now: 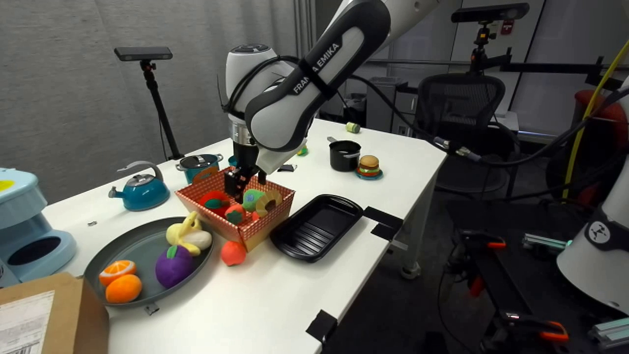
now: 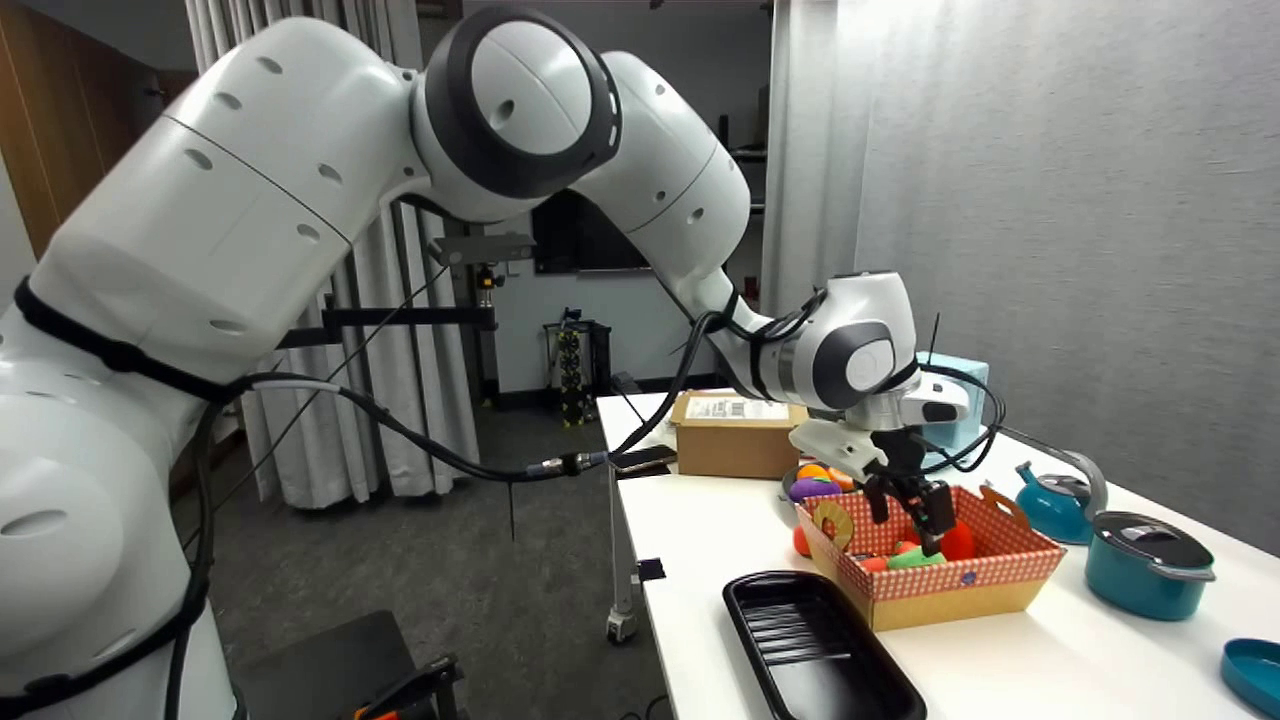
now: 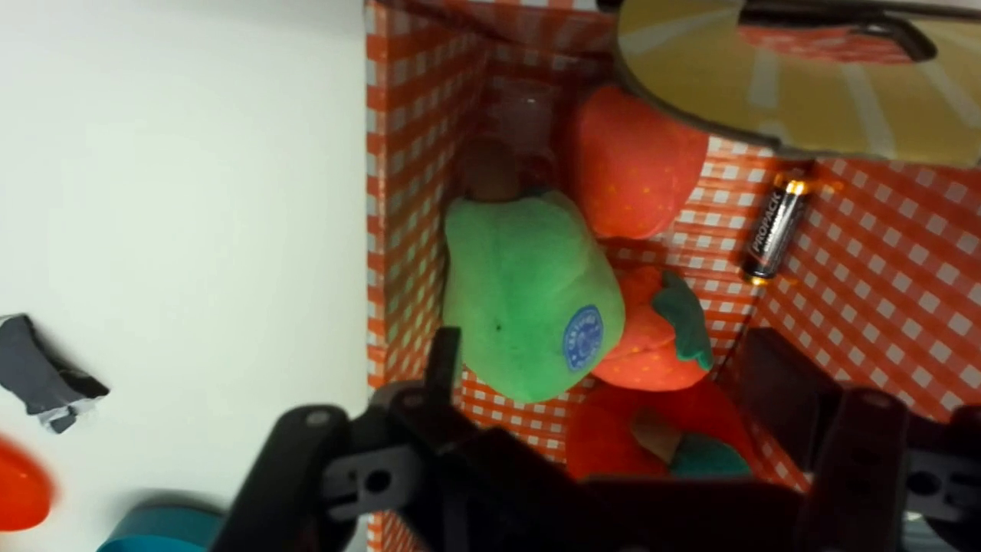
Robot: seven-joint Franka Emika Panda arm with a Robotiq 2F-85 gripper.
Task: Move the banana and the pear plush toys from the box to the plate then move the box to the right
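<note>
The light green pear plush [image 3: 529, 299] lies inside the red-and-white checked box [image 3: 379, 253], against one wall. The pear also shows in both exterior views [image 1: 252, 199] [image 2: 915, 560], and so does the box [image 1: 268, 231] [image 2: 950, 605]. My gripper [image 3: 608, 372] is open and empty, its fingers wide apart, reaching down into the box [image 1: 248, 182]. One fingertip overlaps the pear's edge in the wrist view; I cannot tell if they touch. The yellow, half-peeled banana plush [image 1: 189, 233] rests on the dark grey plate [image 1: 147, 241], out of view in the wrist view.
Strawberry plushes [image 3: 640, 165], a red tomato-like plush [image 3: 651, 429] and a battery [image 3: 774, 230] share the box. An orange, an orange slice and a purple plum [image 1: 174, 265] lie on the plate. A black tray [image 1: 319, 226], red ball [image 1: 233, 253], kettle [image 1: 146, 191] and pot [image 2: 1148, 565] stand near the box.
</note>
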